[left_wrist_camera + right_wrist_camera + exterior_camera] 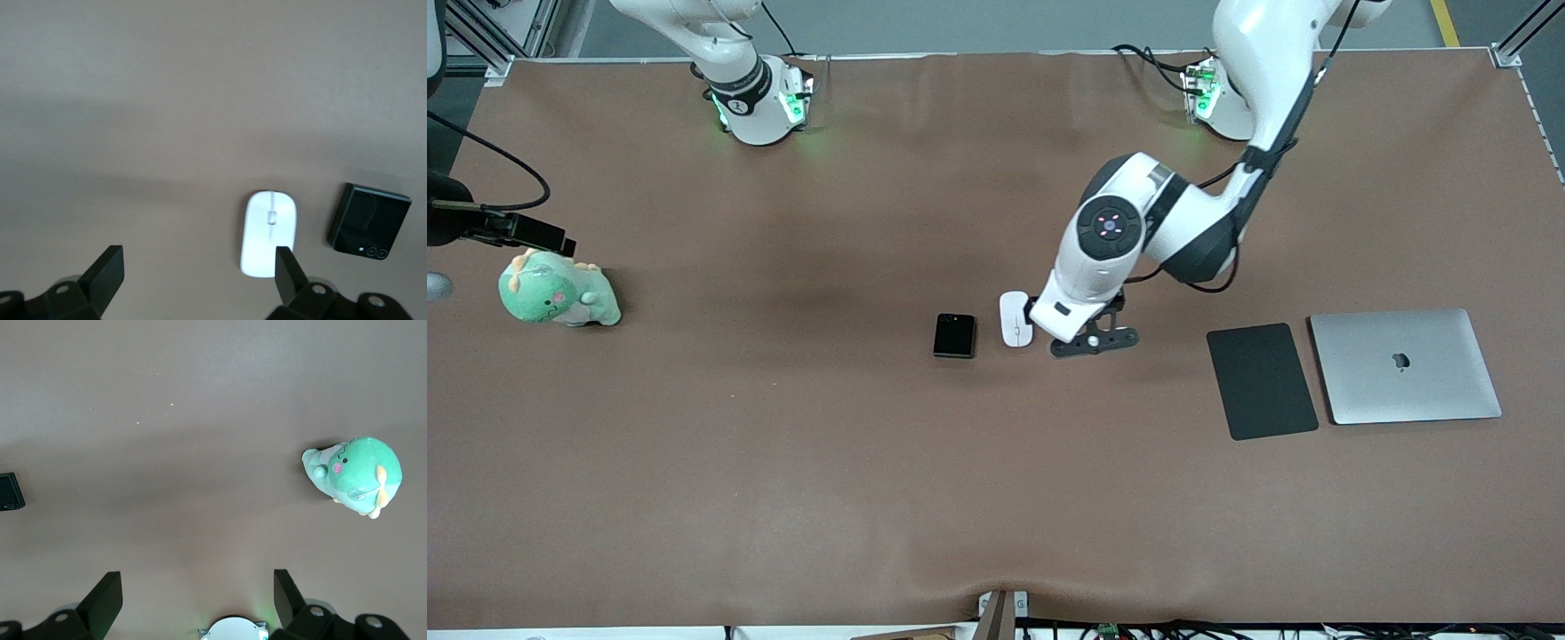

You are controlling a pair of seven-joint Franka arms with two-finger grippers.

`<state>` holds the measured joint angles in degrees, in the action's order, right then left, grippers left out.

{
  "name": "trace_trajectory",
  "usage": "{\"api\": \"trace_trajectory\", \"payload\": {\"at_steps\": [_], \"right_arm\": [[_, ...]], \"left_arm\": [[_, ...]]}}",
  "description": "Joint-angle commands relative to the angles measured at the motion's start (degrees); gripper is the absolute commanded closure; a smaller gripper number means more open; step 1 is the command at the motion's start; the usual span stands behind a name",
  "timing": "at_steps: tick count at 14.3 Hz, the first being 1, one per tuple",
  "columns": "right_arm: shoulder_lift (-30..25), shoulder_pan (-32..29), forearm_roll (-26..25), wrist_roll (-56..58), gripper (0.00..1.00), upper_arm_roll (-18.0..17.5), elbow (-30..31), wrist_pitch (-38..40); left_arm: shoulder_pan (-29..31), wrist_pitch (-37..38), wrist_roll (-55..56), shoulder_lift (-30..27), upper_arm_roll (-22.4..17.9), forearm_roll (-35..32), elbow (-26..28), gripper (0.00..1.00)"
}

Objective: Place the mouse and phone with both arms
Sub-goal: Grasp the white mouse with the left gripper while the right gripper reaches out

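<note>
The white mouse point(1015, 318) lies mid-table, and the black phone point(954, 335) lies beside it toward the right arm's end. My left gripper point(1049, 322) is well above the table right beside the mouse, on the side toward the left arm's end. In the left wrist view it point(199, 263) is open and empty, with one fingertip point(287, 270) at the edge of the mouse point(269, 223) and the phone point(368, 221) past it. My right gripper point(198, 587) is open and empty, high over bare table near its base. The phone's corner point(10, 491) shows at that view's edge.
A dark-grey flat pad point(1261, 380) and a closed silver laptop point(1405, 366) lie side by side toward the left arm's end. A green plush dinosaur point(559, 295) sits at the right arm's end and also shows in the right wrist view point(357, 475). My black right gripper shows just above it in the front view.
</note>
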<state>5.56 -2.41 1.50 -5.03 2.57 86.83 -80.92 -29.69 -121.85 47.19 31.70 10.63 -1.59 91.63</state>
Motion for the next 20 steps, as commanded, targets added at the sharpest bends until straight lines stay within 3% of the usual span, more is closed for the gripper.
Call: {"api": "trace_trajectory", "payload": {"at_steps": [1,8,17,20], "right_arm": [[1.0,-1.1,0.7,0.3,0.00,-0.5,-0.8,0.8],[1.8,-3.0,0.9,0.5,0.00,-0.6,0.7,0.4],[5.0,-2.8,2.0,0.5,0.00,-0.6,1.2,-2.5],[6.9,-2.3,4.0,0.6,0.00,-0.6,1.2,-4.0]], "left_arm": [[-2.2,-4.2,1.4,3.1,-0.4,0.0,-0.7,0.00],[-6.2,-12.6,8.0,10.5,-0.6,-3.5,-1.2,0.00],[-8.5,-12.8,10.0,13.1,-1.0,-3.6,-1.2,0.18],[-8.5,-12.8,10.0,13.4,-1.0,-3.5,-1.2,0.33]]}}
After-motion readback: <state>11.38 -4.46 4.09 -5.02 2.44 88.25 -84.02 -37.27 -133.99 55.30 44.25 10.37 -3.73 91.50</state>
